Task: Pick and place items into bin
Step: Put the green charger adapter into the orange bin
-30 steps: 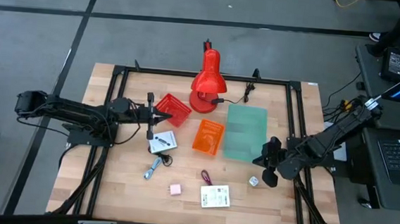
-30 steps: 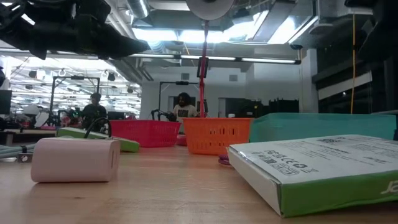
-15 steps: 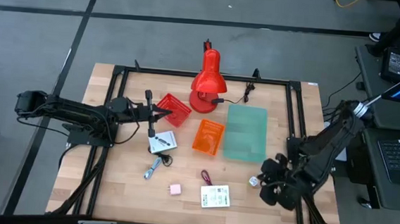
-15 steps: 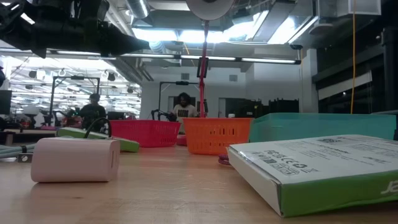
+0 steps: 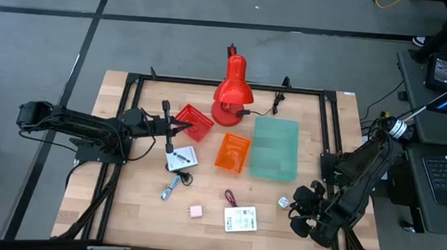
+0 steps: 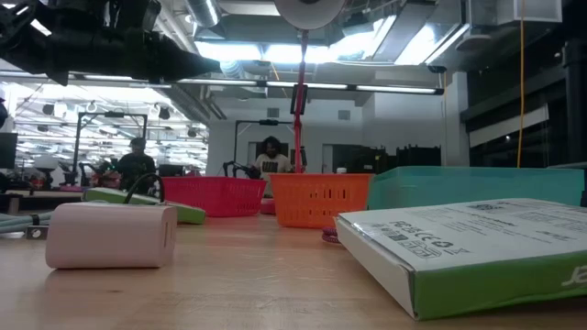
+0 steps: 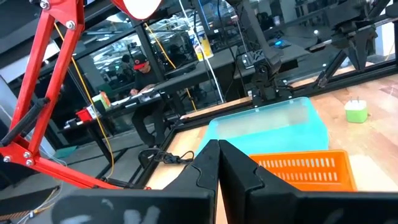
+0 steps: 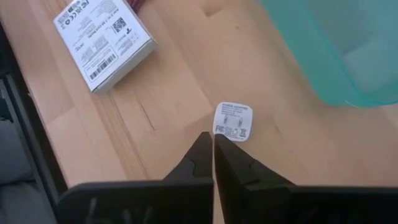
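Right pincer (image 8: 213, 144) — fingers pressed together, holding nothing — hovers over the desk (image 5: 208, 225) just beside the white power adapter, far nearer than the left arm.

Even, bright overhead light; soft, short shadows on the wooden table (image 5: 147, 206). Ceiling lights (image 6: 303, 50) glare in the low view, where the near white box (image 6: 477, 247) is fairly sharp.
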